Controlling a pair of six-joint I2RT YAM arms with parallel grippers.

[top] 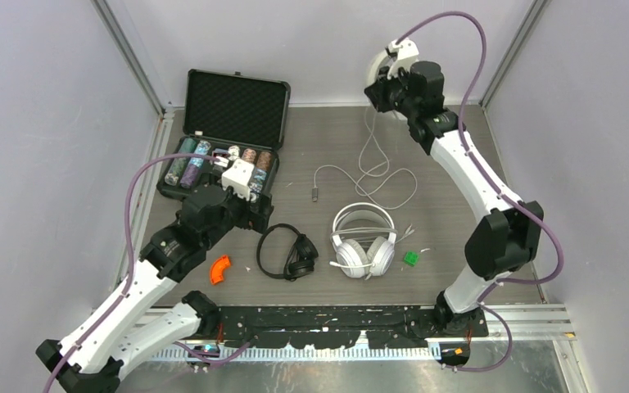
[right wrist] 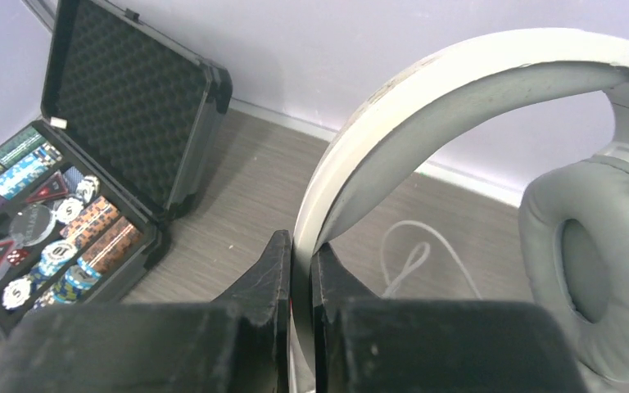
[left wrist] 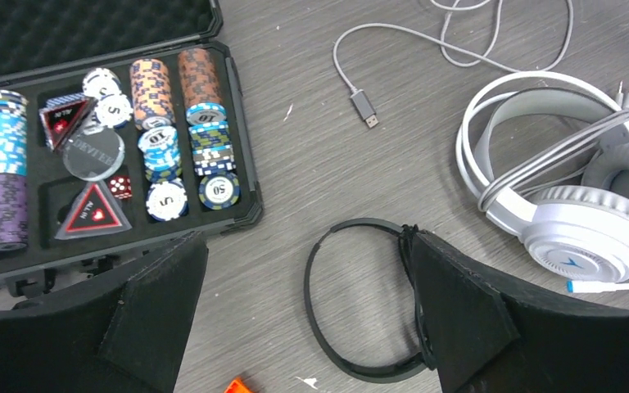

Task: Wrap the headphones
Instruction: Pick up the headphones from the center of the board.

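Right gripper (right wrist: 300,255) clamps the headband (right wrist: 459,82) of a white padded over-ear headset (right wrist: 553,205) high over the desk's (top: 328,131) far edge, likely so its pale cord (right wrist: 414,258) dangles free for winding; left gripper (left wrist: 303,270) gapes above the slim black headset (left wrist: 359,221).

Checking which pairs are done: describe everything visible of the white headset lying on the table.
The white headset lies flat on the table, cups toward the arms, between the black headset and a small green piece. Glossy white plastic band over a thinner inner strap, grey padded cushions, a blue mark on one cup. Its pale cord is wound across the band, plug tips poking out. Nothing grips it.
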